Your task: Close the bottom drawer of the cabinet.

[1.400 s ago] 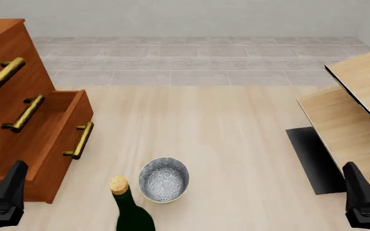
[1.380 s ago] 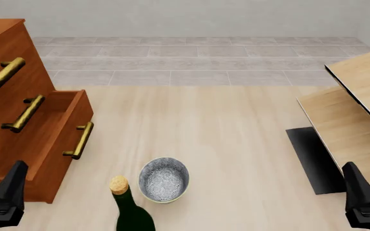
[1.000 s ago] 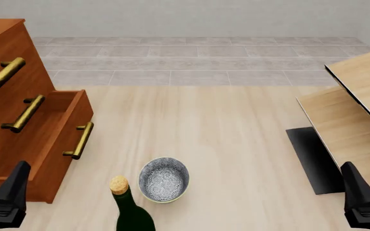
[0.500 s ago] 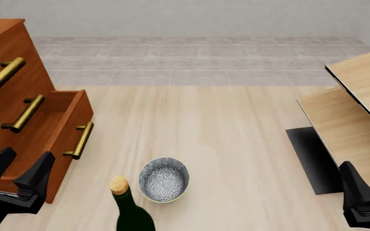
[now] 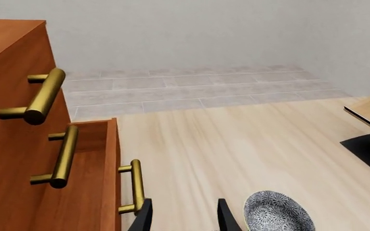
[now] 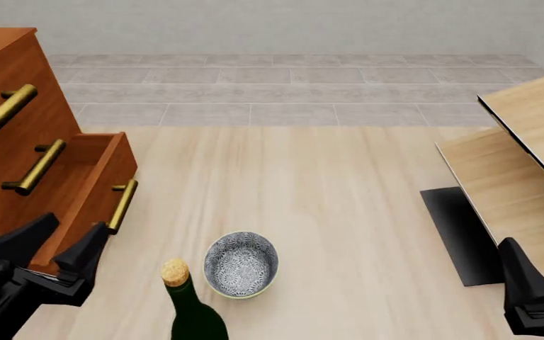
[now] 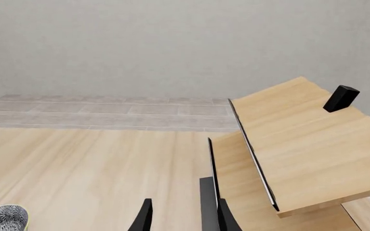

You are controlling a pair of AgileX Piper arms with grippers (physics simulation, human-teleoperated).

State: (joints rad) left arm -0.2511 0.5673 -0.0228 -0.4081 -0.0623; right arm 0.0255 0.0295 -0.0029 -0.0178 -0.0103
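Closest to the camera in the front view, the left gripper (image 6: 59,244) sits low at the left with its two black fingers spread apart, nothing between them, right in front of the near corner of the bottom drawer (image 6: 83,195). Over on the far right the right gripper (image 6: 527,287) pokes in at the bottom edge; its wrist view shows the fingers (image 7: 144,215) apart and empty. Between the two arms, near the front edge, there's a green bottle (image 6: 192,312) with a cork top, and just beside it a patterned bowl (image 6: 241,263). A bit further back, the bottom drawer is pulled out from the cabinet (image 6: 8,92), its brass handle (image 6: 121,205) facing the open floor, and the two drawers above look pushed in. On the right side there's pale wood furniture (image 6: 518,156) with a dark mat (image 6: 461,234) under it. Way at the back it's grey tile floor (image 6: 291,92), then a plain wall.
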